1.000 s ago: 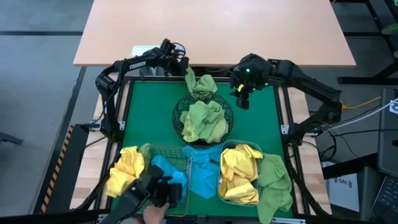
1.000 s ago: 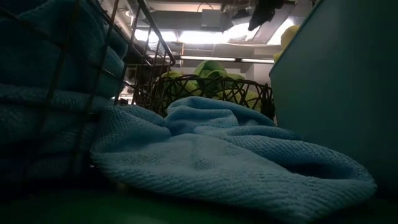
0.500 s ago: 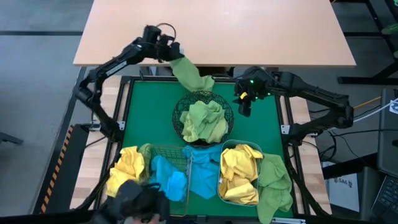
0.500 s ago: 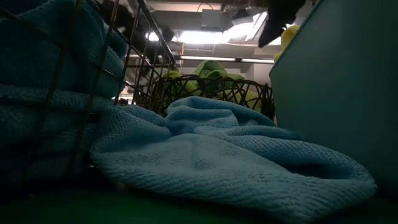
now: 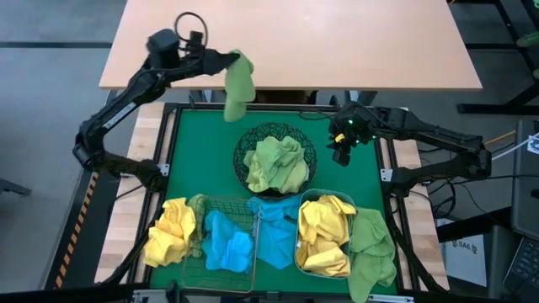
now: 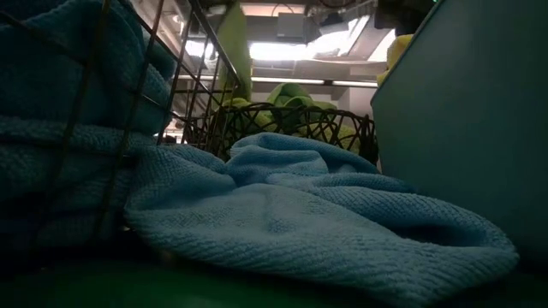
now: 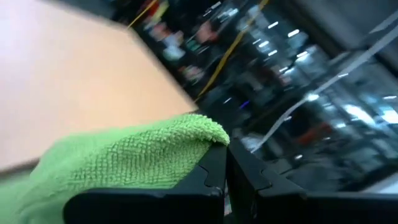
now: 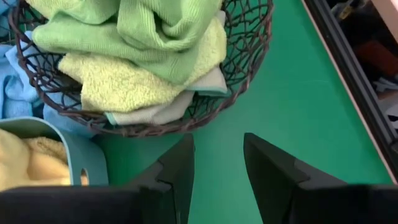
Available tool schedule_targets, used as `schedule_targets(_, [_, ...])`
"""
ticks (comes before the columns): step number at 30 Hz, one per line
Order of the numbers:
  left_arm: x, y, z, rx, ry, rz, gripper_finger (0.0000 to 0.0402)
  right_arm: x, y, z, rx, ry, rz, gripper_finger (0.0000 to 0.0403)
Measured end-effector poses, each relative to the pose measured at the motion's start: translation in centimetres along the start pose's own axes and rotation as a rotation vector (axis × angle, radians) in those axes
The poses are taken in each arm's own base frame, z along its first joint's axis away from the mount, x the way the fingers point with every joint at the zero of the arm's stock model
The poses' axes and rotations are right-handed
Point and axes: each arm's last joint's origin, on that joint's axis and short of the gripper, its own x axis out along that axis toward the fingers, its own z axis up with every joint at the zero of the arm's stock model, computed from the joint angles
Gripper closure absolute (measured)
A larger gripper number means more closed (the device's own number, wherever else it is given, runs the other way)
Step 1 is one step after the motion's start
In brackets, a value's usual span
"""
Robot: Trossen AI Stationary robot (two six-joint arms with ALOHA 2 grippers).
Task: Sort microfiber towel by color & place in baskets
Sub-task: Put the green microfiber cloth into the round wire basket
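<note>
Left wrist view alone shows fingers (image 7: 227, 180) pinching the green towel (image 7: 124, 158) — shut tight.

Green mat (image 5: 202, 143) on frame; tan tabletop (image 5: 337, 42) beyond.

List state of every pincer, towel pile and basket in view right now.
Left pincer: shut on a light green microfiber towel, lifted and hanging.
Right pincer: open, empty, over the green mat.
Round black wire-mesh bowl: holds green towels.
Rectangular copper-coloured wire basket: holds blue towels.
Translucent bluish plastic tub: holds yellow towels.
Loose yellow towel: unsorted, beside the copper basket.
</note>
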Motion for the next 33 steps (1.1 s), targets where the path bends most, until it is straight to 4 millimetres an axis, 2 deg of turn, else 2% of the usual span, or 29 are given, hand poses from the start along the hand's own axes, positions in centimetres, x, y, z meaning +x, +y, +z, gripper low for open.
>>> schedule_targets(4, [-1.6,-3.1,0.3,0.025,-0.078,-0.139,0.0401,-0.2,0.0,-0.2,0.000,-0.005,0.000,0.0263])
schedule_targets(9, [-3.1,-5.8,-0.1,0.038,-0.101,-0.260,0.0401,-0.2,0.0,-0.2,-0.005,-0.006,0.000,0.0263])
schedule_targets(18, [-2.8,-8.9,-3.5,0.026,0.044,-0.363,0.0401,-0.1,0.0,-0.2,-0.008,-0.005,-0.001,0.0263])
schedule_targets(22, [-2.1,-9.0,-6.1,0.089,0.153,-0.230,0.0401,-0.1,0.0,-0.2,-0.008,-0.005,0.000,0.0263])
schedule_targets(28, [-0.8,-7.0,-10.6,0.196,0.360,0.169,0.0401,-0.8,0.2,-0.5,-0.010,-0.022,0.052,0.0263])
schedule_targets(33, [1.5,-5.7,-14.6,0.267,0.535,0.352,0.0401,-1.7,0.4,-0.7,-0.014,-0.056,0.112,0.0263])
